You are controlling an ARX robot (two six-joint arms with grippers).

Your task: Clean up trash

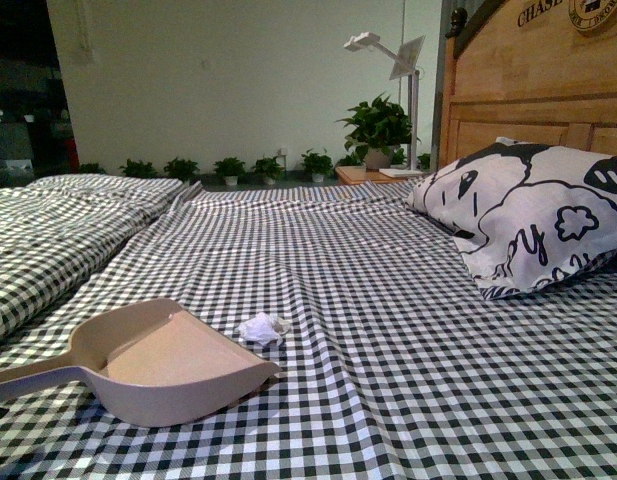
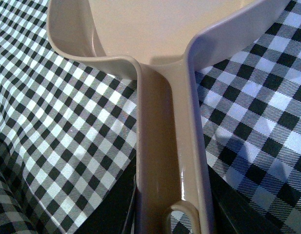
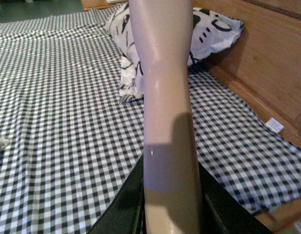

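The trash, a white wad, lies on the bed just beyond the dustpan lip, at its 2 o'clock. To sweep it in cleanly, press the lip flat into the sheet and draw the wad in with a short, light stroke, so it cannot slip under. The left gripper sits low over the bed, pinching the dustpan's handle. The right gripper clamps a pale shaft that points toward the pillow.
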